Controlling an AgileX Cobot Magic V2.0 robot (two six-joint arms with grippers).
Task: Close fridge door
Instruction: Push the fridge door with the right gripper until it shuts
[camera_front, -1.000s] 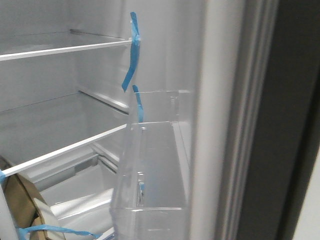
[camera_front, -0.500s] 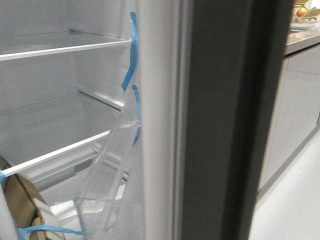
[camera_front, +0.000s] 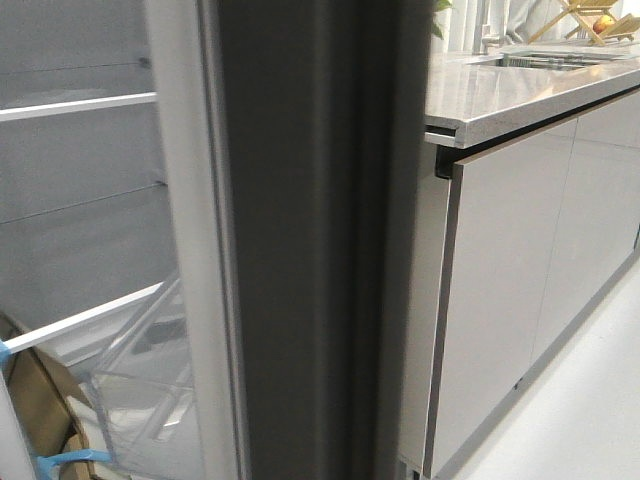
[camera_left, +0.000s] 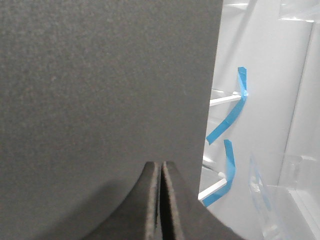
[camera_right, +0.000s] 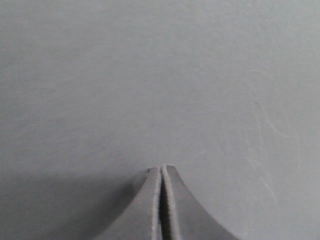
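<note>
The fridge door (camera_front: 300, 250) stands edge-on across the middle of the front view. Its matte dark grey outer face is toward me, its pale edge seal (camera_front: 195, 250) on the left, and a clear plastic bin (camera_front: 140, 400) on its inner side is low down. My right gripper (camera_right: 161, 168) is shut and empty, its tips at a plain grey face (camera_right: 160, 75) that fills its view. My left gripper (camera_left: 161, 164) is shut and empty, close to a matte dark grey panel (camera_left: 100, 90) with the white fridge lining showing past its right edge. Neither gripper shows in the front view.
The white fridge interior with shelves (camera_front: 70, 105) shows left of the door. Blue tape strips (camera_left: 230, 120) hang on its shelf ends, and a brown item (camera_front: 35, 400) sits low down. A grey countertop (camera_front: 510, 90) over glossy pale cabinet fronts (camera_front: 500, 280) stands to the right, above a pale floor (camera_front: 580, 400).
The fridge door has swung leftward across the front view. It now covers most of the interior, and the countertop and cabinets have come into sight on the right.
</note>
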